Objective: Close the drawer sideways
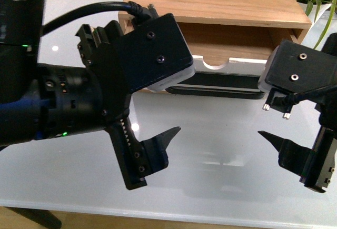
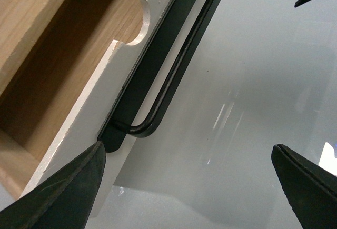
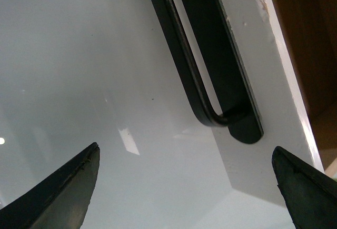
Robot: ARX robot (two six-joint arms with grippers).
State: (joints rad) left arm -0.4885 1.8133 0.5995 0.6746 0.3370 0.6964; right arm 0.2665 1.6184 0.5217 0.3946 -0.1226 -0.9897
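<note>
Both spread: left pincer, right pincer; drawer ends, handle partly hidden.

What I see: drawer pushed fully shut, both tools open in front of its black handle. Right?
No, the drawer is pulled out, not shut; the front view shows its wooden inside. The left tool and right tool are open in front of its black handle.
</note>
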